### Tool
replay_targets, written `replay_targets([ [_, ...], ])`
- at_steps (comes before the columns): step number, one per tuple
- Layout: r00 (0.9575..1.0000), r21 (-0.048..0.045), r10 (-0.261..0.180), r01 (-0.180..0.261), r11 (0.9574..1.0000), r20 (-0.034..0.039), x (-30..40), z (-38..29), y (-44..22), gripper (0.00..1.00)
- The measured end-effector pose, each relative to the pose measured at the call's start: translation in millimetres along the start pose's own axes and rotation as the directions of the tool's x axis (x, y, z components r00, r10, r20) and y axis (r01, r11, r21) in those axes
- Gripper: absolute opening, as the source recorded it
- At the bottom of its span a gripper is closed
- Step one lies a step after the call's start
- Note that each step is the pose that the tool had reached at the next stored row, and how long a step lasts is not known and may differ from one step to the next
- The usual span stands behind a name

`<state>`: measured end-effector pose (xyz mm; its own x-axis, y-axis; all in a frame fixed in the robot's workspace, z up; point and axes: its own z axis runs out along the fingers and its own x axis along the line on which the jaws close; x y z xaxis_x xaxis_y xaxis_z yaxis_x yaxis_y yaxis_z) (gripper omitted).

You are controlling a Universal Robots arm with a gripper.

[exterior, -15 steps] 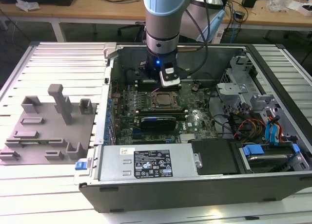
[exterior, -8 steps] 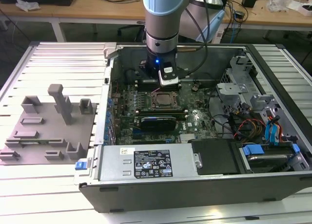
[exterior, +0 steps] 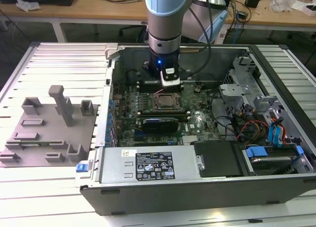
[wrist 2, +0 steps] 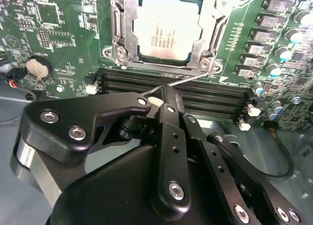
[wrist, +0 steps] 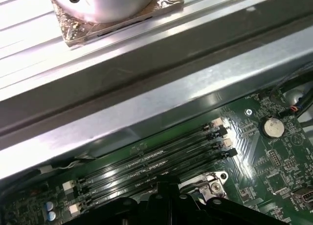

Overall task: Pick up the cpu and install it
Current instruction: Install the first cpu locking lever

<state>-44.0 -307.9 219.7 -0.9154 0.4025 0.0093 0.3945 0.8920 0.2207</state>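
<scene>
Sitting in the socket frame (wrist 2: 125,34), the cpu (wrist 2: 166,32) lies just beyond the clenched claw (wrist 2: 169,91), whose tips meet the thin latch lever (wrist 2: 193,77).

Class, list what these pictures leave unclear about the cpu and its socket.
1. Second wrist view: the socket frame overlaps the rim of the cpu and is cut off by the picture edge.
2. Second wrist view: the latch lever ends behind the gripper; contact unclear.
3. Exterior view: the socket frame is too small to judge the cpu's seating.
</scene>
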Motion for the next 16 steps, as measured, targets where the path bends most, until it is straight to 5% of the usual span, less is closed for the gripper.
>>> replay_targets([
  [7,1.0,0.0001,0.005,-0.005,1.0,0.0014,-1.2,2.3,0.0,0.11],
  [12,0.989,-0.0008,-0.144,0.144,0.9895,-0.0327,-5.0,6.6,0.7,0.11],
  [16,0.9823,-0.0017,-0.182,0.183,0.9832,-0.0414,-15.4,9.7,4.6,0.11],
])
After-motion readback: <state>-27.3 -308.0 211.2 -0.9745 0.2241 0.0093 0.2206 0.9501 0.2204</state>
